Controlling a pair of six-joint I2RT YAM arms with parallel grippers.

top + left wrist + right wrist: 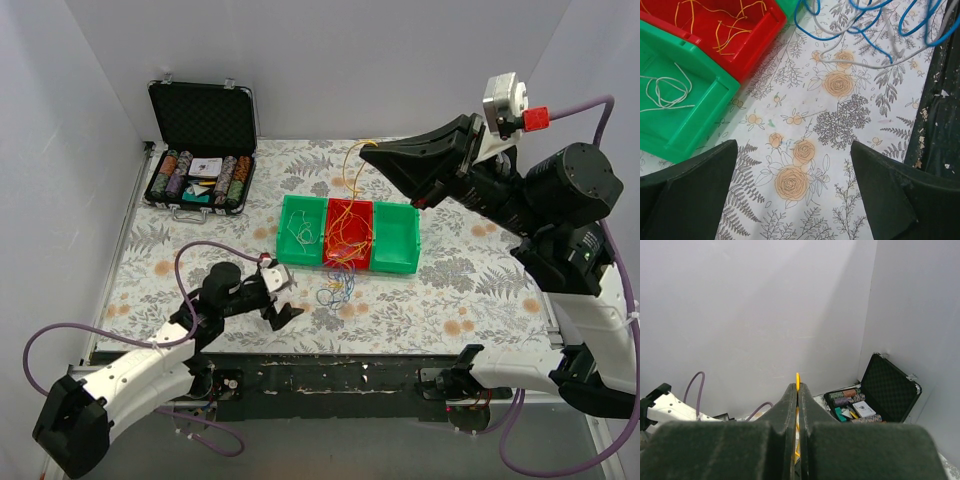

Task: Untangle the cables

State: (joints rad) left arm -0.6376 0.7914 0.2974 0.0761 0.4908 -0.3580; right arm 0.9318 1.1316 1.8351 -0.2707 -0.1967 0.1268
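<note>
Right pincer (368,153): raised well above the table's centre, fingers pressed together on one yellow cable (797,378), which hangs down into the red bin.

Left pincer (284,298): low over the cloth at 7 o'clock from the bins, jaws spread wide, nothing between them.

Table (480,300): floral cloth, fern and rose print, covering the whole work area.

Poker-chip case (203,120): black, lid up, at 10 o'clock on the table; rows of chips and a card deck inside.

Bins, three in a row at the centre:
- left green bin (695,130), holding one loose white cable (670,92);
- red bin (762,47), middle, holding a heap of yellow strands;
- right green bin (400,262); empty.

Blue and white tangle (336,288): loose loops in the air above the cloth at 6 o'clock from the red bin, just against its front wall, at 3 o'clock from the left pincer and apart from it.
</note>
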